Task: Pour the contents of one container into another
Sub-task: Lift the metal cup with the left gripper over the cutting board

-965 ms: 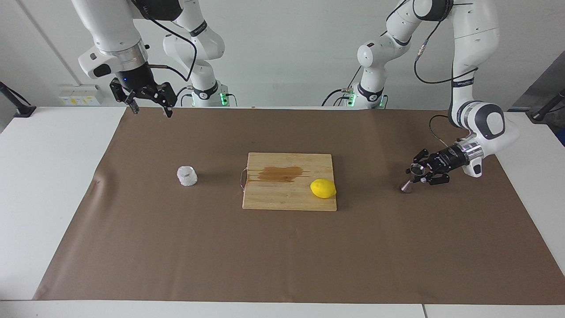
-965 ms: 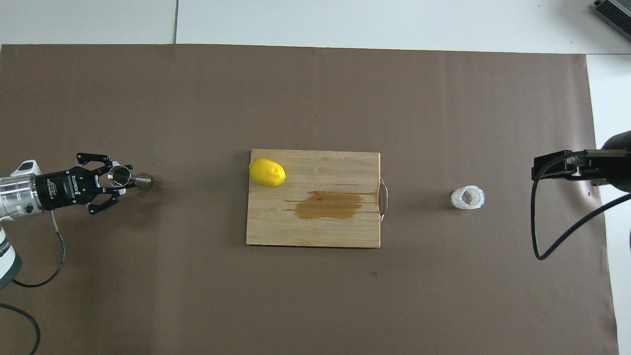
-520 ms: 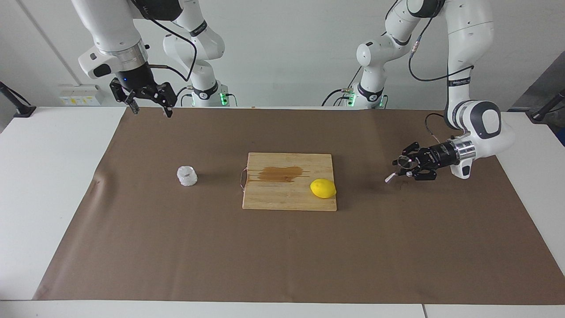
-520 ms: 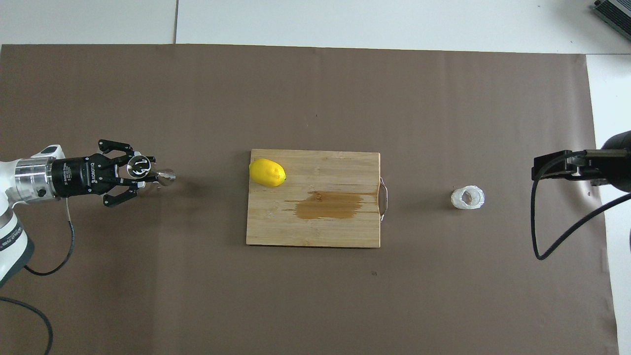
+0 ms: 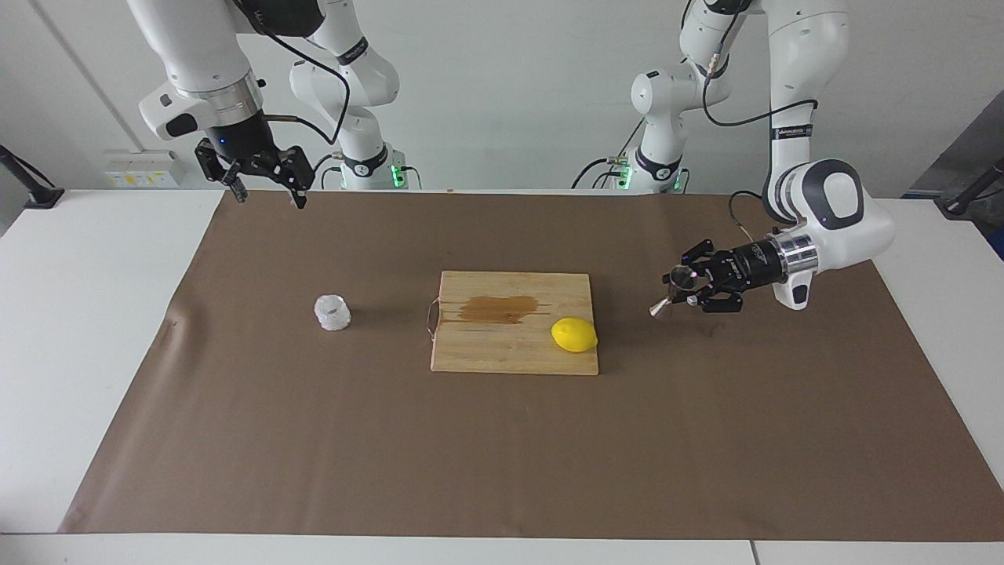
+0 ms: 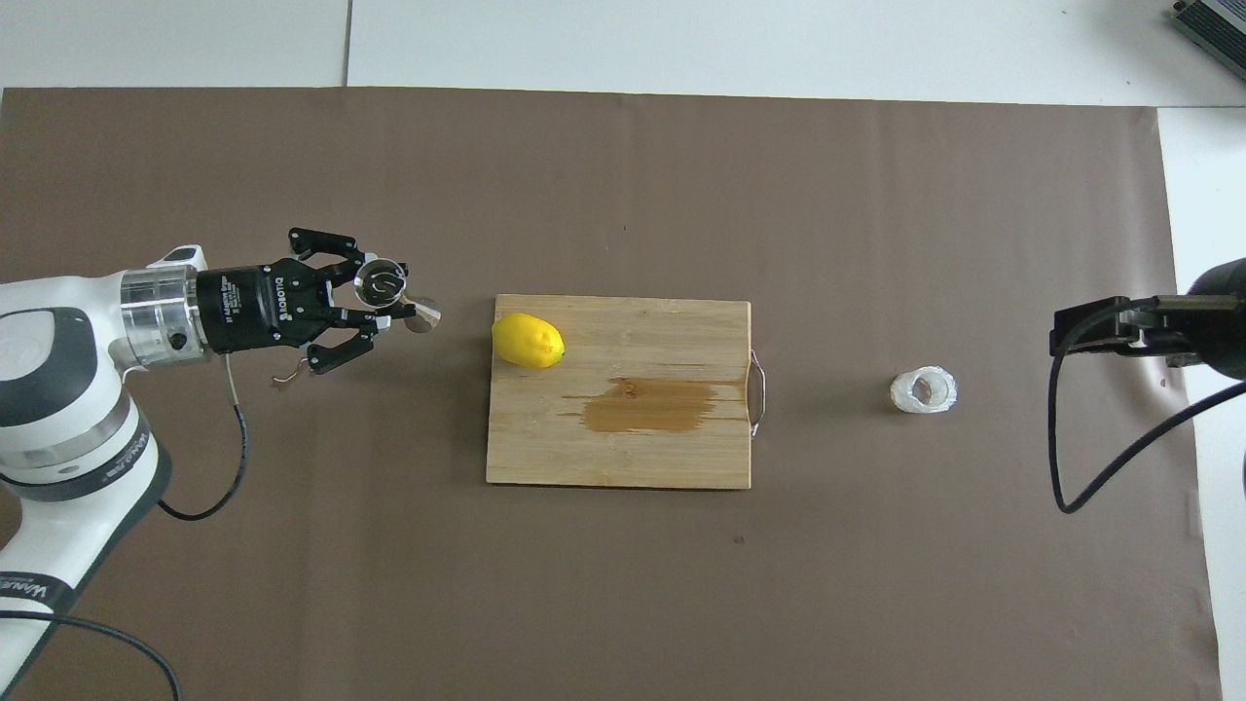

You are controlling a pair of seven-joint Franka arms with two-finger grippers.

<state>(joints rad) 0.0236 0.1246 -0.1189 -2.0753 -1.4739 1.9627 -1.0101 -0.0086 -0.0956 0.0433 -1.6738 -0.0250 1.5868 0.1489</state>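
My left gripper (image 5: pixel 684 287) (image 6: pixel 382 298) is shut on the shiny metal jigger (image 5: pixel 672 293) (image 6: pixel 392 294) and holds it off the brown mat, beside the cutting board's end where the lemon lies. The whitish bumpy cup (image 5: pixel 332 312) (image 6: pixel 924 390) stands upright on the mat beside the board's handle end, toward the right arm's end of the table. My right gripper (image 5: pixel 265 182) hangs open and empty high over the mat's right end, well apart from the cup; the overhead view shows only part of it (image 6: pixel 1119 328).
A wooden cutting board (image 5: pixel 518 345) (image 6: pixel 633 458) with a dark wet stain lies mid-table. A yellow lemon (image 5: pixel 574 335) (image 6: pixel 528 341) rests on its corner toward the left arm. A brown mat (image 5: pixel 502 455) covers the table.
My left gripper has lifted the jigger off the mat and carried it toward the cutting board. The right arm has not moved.
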